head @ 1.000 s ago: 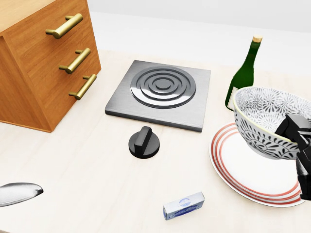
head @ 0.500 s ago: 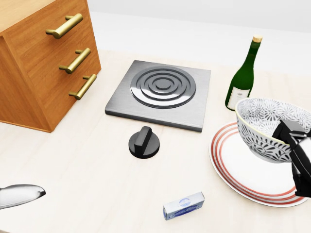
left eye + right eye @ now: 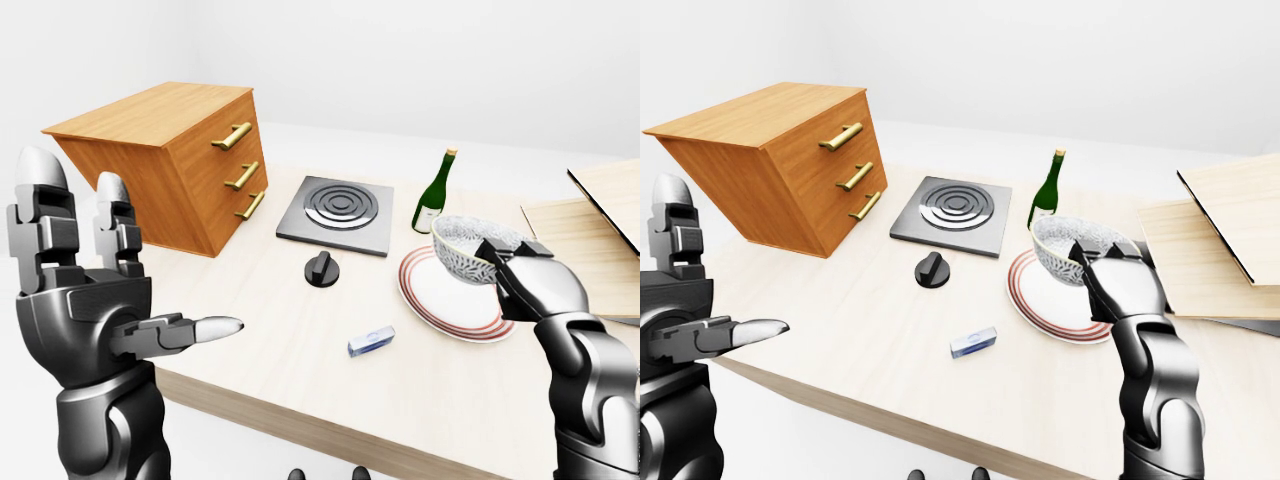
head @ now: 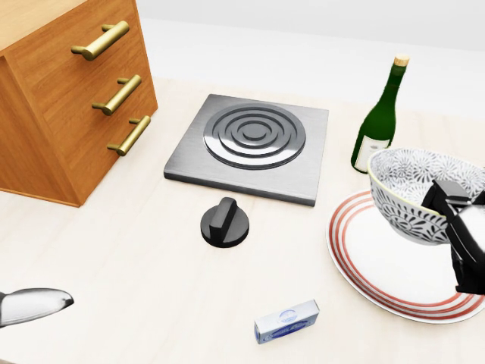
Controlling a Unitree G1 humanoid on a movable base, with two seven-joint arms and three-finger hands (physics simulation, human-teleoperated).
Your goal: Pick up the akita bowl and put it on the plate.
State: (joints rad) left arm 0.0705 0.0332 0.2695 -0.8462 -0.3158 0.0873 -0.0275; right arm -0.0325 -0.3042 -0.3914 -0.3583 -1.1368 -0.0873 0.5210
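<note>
Over the pale wooden worktop lies the white plate with red rings, nothing on it yet. I hold the akita bowl, white with a black floral pattern, tilted and seemingly just above it, so the lifting is done and the setting down remains. My right hand reaches in from the right, fingers clamped on its rim. My left hand hangs spread, holding nothing.

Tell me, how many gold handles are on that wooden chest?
3, stacked on the wooden chest at the head view's left: the top handle, the middle handle and the bottom handle. Its other sides are hidden.
</note>
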